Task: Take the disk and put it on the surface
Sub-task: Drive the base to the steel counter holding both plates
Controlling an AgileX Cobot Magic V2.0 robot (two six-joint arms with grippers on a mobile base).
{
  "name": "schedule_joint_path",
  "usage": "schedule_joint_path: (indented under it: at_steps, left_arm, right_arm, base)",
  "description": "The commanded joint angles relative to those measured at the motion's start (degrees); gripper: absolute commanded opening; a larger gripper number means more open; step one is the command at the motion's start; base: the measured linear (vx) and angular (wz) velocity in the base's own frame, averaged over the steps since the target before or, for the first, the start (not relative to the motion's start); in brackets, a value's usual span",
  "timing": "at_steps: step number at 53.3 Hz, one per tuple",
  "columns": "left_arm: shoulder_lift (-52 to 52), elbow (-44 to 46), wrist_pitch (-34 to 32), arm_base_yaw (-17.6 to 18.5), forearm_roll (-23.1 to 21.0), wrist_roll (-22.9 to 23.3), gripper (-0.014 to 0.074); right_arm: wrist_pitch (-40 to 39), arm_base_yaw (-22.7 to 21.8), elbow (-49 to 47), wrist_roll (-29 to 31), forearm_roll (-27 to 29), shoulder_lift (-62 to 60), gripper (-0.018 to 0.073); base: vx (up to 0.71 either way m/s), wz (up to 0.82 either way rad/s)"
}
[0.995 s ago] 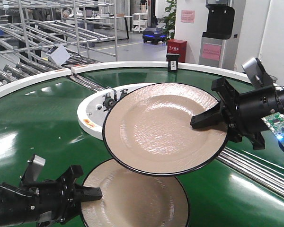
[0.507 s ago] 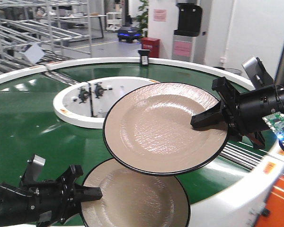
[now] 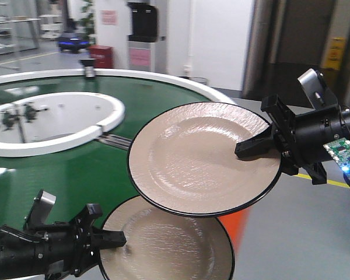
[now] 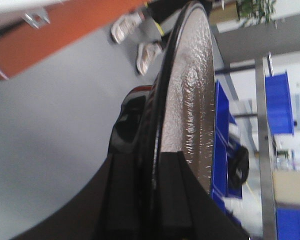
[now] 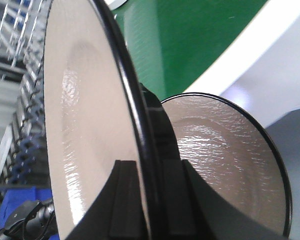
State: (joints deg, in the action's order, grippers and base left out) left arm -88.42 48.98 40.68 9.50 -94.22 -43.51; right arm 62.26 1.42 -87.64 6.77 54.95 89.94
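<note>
Disk [image 3: 204, 157] tilts face-up, rim clenched by right fingers [image 3: 254, 149]; left fingers [image 3: 108, 238] seemingly clamp lower disk [image 3: 169, 248].

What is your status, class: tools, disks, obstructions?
Left tool shut on lower disk. Right tool shut on upper disk. Both disks aloft, green conveyor beyond.

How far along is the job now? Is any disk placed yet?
Grabbing looks done: the right gripper clamps the upper disk by its rim, the left gripper the lower disk. Both are held in the air. Placing is left: neither rests on anything.
</note>
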Motion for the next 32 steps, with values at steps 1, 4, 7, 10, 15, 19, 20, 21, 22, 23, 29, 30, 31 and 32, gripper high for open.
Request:
schedule_joint_path:
  at_steps: [1,4,7,10,15,19,20,21,22,23,29,30,31,32]
  left_arm:
    - [2.91,1.72,4.11,0.33,-7.88,0.81,0.0001]
    - [2.91,1.72,4.18,0.33,-7.88,0.81,0.0001]
    - [2.91,1.72,4.18,0.33,-7.88,0.81,0.0001]
    - [2.91,1.72,4.12,0.33,-7.88,0.81,0.0001]
    - [2.91,1.72,4.12,0.33,-7.88,0.81,0.0001]
    - [2.91,1.72,4.12,0.33,-7.88,0.81,0.0001]
    - [2.91,1.72,4.12,0.33,-7.88,0.81,0.0001]
    - [2.91,1.72,4.12,0.33,-7.88,0.81,0.0001]
    - [2.91,1.72,4.12,0.33,-7.88,0.81,0.0001]
    - [2.91,1.72,4.12,0.33,-7.88,0.81,0.0001]
    - [2.91,1.72,4.12,0.33,-7.88,0.81,0.0001]
    - [2.91,1.72,4.12,0.33,-7.88,0.81,0.0001]
    - [2.91,1.72,4.12,0.33,-7.88,0.81,0.0001]
    - [2.91,1.72,4.12,0.33,-7.88,0.81,0.0001]
  right_arm:
    - [-2.86,-0.2,-2.35,-0.1,6.53,-2.75,-0.0008]
    - [-2.86,-0.2,-2.35,-0.1,6.53,-2.75,-0.0008]
    - [-2.86,-0.2,-2.35,-0.1,6.53,-2.75,-0.0008]
    - [-2.86,-0.2,-2.35,-0.1,6.53,-2.75,-0.0008]
    - [-2.86,-0.2,-2.35,-0.1,6.53,-2.75,-0.0008]
    - [-2.86,-0.2,-2.35,-0.1,6.53,-2.75,-0.0008]
    - [-2.86,-0.2,-2.35,-0.1,6.53,-2.75,-0.0008]
    - [-2.86,-0.2,-2.35,-0.1,6.53,-2.75,-0.0008]
    - [-2.86,-0.2,-2.35,-0.1,6.53,-2.75,-0.0008]
    - [-2.86,-0.2,-2.35,-0.1,6.53,-2.75,-0.0008]
    - [-2.86,-0.2,-2.35,-0.1,6.53,-2.75,-0.0008]
    - [-2.86,-0.2,-2.35,-0.1,6.53,-2.75,-0.0008]
    - [-2.86,-0.2,-2.35,-0.1,6.53,-2.75,-0.0008]
    - [-2.86,-0.2,-2.35,-0.1,6.53,-2.75,-0.0008]
  base:
    - [-0.16,-0.65]
    - [-0.15,-0.67]
    - [-0.14,-0.67]
    - [-0.13,-0.68]
    - [-0.11,-0.68]
    - [-0.08,-0.67]
    - [-0.06,-0.67]
    - [-0.05,-0.67]
    - [-0.05,-0.67]
    - [-0.05,-0.68]
    - [-0.01,-0.66]
    - [0.02,-0.65]
    - [0.04,-0.64]
    - [0.04,-0.65]
